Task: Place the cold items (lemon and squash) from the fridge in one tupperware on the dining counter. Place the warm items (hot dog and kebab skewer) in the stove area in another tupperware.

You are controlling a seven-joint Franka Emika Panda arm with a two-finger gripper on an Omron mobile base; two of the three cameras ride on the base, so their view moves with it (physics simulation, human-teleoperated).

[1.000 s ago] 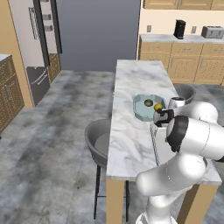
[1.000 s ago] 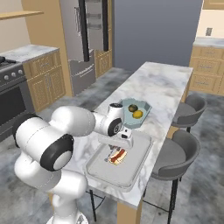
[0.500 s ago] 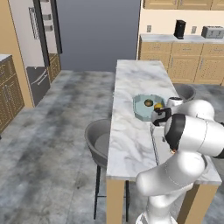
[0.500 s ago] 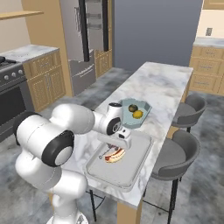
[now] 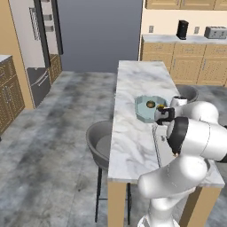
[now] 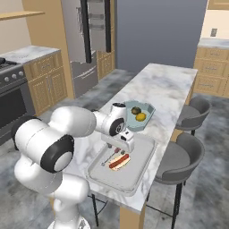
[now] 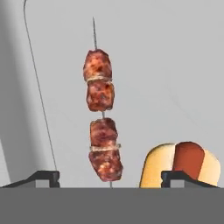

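We see the kebab skewer [image 7: 103, 122] lying flat on the pale grey floor of the grey tupperware [image 6: 141, 163]: four browned, glossy chunks of meat in two pairs on a thin metal pin whose bare tip points to 12 o'clock in the hand view. Just beside it, at about 4 o'clock, lies the hot dog [image 7: 181, 164], a red sausage in a tan bun, close to the skewer but apart from it. Our tool [image 7: 109, 177] hangs over them released, its two dark fingertips [image 7: 43, 178] spread wide on either side of the lowest meat chunk, gripping nothing. On the marble bench [image 6: 172, 89], at 12 o'clock from the grey tupperware, sits the teal tupperware [image 6: 149, 120] with the yellow lemon [image 6: 141, 117] and the dark green squash [image 6: 135, 110] inside.
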